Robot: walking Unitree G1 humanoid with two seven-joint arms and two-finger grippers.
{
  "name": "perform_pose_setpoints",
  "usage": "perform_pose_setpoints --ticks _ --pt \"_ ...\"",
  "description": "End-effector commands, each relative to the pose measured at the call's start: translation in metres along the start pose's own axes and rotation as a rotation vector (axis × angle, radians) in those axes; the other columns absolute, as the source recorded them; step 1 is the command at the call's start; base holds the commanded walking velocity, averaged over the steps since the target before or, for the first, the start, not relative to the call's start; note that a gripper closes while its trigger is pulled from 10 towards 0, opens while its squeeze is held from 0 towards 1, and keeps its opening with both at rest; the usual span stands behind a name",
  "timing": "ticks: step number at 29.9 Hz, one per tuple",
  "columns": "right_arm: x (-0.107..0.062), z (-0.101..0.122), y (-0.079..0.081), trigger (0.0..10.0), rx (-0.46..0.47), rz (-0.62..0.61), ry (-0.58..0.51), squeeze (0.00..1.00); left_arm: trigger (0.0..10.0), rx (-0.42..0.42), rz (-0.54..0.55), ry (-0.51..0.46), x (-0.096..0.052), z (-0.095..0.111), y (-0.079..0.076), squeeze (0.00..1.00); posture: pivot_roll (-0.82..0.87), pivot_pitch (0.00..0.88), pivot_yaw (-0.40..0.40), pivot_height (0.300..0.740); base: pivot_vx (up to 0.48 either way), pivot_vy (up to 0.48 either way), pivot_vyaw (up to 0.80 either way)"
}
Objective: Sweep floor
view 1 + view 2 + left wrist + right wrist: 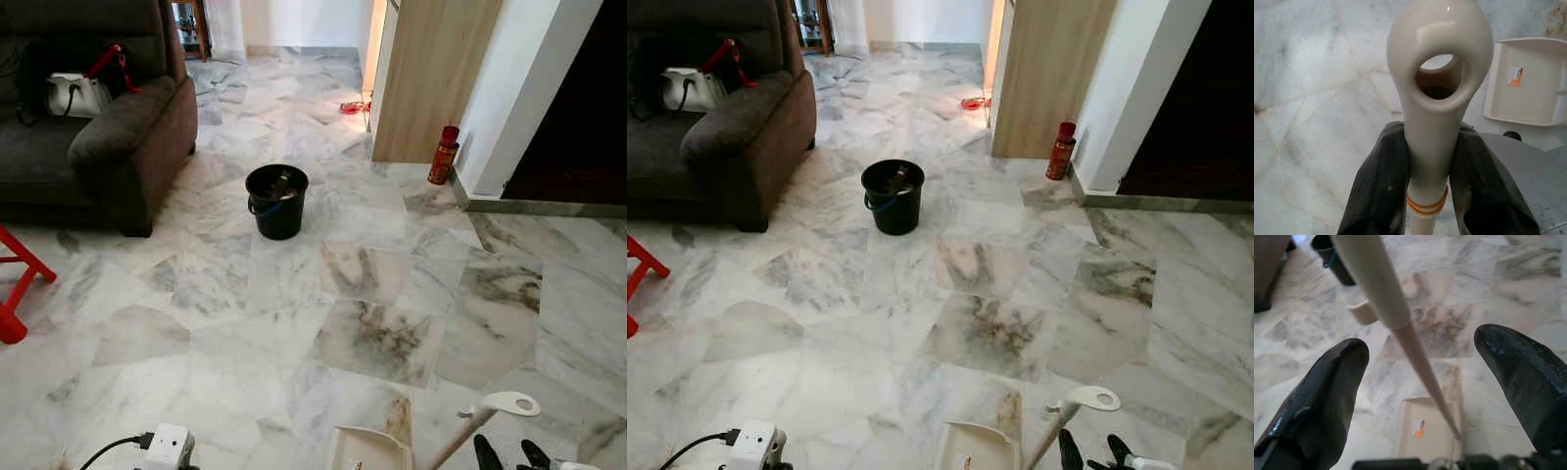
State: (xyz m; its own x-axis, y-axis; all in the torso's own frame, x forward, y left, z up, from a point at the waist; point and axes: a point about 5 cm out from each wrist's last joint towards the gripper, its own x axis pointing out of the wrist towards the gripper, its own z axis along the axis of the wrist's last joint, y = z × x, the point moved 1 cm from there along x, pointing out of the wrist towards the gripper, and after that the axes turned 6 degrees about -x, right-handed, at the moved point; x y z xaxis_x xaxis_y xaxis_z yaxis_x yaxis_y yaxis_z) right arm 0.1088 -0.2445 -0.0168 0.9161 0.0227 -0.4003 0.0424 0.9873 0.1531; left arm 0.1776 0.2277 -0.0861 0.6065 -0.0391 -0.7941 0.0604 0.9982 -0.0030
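A cream long handle [468, 428] with a looped end [511, 403] rises at the bottom right of the marble floor. My left gripper [1430, 161] is shut on another handle [1436, 98] just below the loop. A cream dustpan [367, 450] lies on the floor beside it, with an orange label [1514, 76] inside. My right gripper [509, 452] is open just right of the first handle. In the right wrist view the handle [1381, 284] runs between the spread fingers [1327, 387] without touching them, down toward the dustpan [1427, 435].
A black bucket [276, 201] stands mid-floor ahead. A dark sofa [108, 137] is at the left and a red stool [18, 284] at the left edge. A red canister [443, 155] stands by a wooden cabinet [431, 78]. A white box [167, 446] at the bottom left is part of my left gripper.
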Motion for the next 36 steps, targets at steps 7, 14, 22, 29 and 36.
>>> perform_pose_setpoints --ticks 7,14,22,29,36 --pt "0.003 0.014 -0.002 10.0 -0.017 0.023 -0.030 0.00 10.0 0.012 0.012 0.020 -0.002 -0.002 0.006 0.00 -0.07 0.000 -0.004 0.740 0.000 0.000 0.00" --pt "0.012 0.020 0.003 10.0 -0.012 0.019 -0.051 0.00 10.0 0.011 0.012 0.028 -0.001 -0.004 0.003 0.00 -0.06 0.000 -0.007 0.740 0.000 0.000 0.00" --pt "0.018 0.023 0.007 10.0 0.002 0.029 -0.063 0.00 10.0 0.008 0.012 0.029 0.000 -0.004 0.000 0.00 -0.06 0.000 -0.008 0.740 0.000 0.000 0.00" --pt "0.025 0.032 0.010 10.0 0.019 0.030 -0.096 0.00 10.0 0.007 0.011 0.025 0.000 -0.003 0.000 0.00 -0.05 0.000 -0.009 0.740 0.000 0.000 0.00" --pt "0.033 0.036 0.012 10.0 -0.006 0.002 -0.110 0.00 10.0 0.006 0.013 0.026 0.000 -0.003 0.001 0.00 -0.05 0.000 -0.011 0.740 0.000 0.000 0.00"
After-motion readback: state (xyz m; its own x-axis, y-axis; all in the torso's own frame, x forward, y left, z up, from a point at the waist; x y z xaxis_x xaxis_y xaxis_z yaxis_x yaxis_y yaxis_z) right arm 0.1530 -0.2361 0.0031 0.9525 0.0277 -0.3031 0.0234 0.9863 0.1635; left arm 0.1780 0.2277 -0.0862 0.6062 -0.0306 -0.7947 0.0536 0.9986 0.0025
